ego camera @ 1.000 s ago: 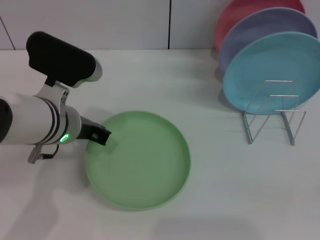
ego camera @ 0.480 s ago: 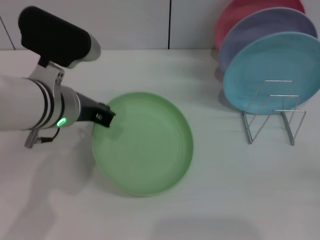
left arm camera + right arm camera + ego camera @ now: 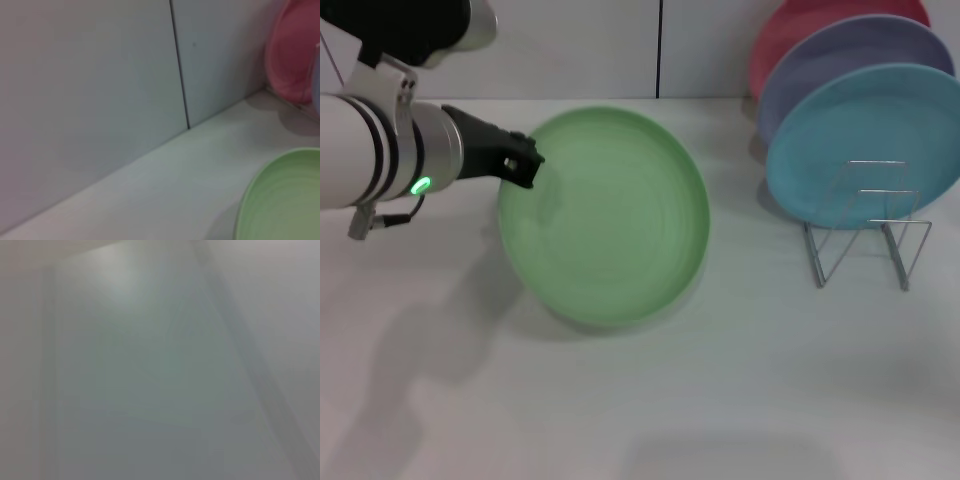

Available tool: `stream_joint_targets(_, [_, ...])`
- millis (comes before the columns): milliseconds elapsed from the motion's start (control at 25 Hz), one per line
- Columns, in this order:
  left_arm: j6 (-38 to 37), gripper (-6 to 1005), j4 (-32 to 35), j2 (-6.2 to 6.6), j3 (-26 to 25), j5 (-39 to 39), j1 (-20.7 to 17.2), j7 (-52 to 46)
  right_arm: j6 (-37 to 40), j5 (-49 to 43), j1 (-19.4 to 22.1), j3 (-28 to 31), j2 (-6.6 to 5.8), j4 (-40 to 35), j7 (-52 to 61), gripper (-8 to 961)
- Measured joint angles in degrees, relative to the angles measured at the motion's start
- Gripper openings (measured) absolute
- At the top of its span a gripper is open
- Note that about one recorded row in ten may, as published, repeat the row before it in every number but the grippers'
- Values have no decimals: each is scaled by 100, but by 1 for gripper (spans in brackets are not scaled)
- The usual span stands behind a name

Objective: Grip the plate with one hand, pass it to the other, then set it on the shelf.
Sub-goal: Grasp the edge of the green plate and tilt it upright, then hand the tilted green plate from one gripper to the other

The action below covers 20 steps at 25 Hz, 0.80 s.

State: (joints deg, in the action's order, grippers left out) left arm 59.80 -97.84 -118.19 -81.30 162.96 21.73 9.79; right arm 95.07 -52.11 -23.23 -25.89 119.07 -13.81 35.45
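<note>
Green and matte, the plate [image 3: 605, 215] is off the table [image 3: 740, 400], tilted with its face toward my head camera and its shadow lying on the white surface below. My left gripper [image 3: 520, 160] is clamped on the plate's left rim, the black fingers closed over the edge. The white and silver forearm behind it shows a small green light [image 3: 420, 185]. In the left wrist view only a curved portion of the plate [image 3: 285, 200] appears, with the wall panel seam [image 3: 179, 65] and a pink plate [image 3: 292, 55] farther off.

My right gripper is not visible in any view; the right wrist camera shows only a blank pale surface.

At the right of the table stands the wire shelf [image 3: 865, 225], well apart from the held plate. A light blue plate [image 3: 865, 145] leans upright in it, with a lavender plate [image 3: 850, 60] behind that and the pink plate at the back. The front loops of the shelf hold nothing.
</note>
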Motion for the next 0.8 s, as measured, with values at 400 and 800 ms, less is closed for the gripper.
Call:
stream_joint_targets(400, [-161,48,-441,1,-185,-10,-105,245,-2037,-1863,-213,-2516,39,-3983,4736,831])
stream_joint_targets(800, [-319,56,-804,-5,-200,-311,-610,742,-2368,-3987,-33,-2736,21,-5297,7210,832])
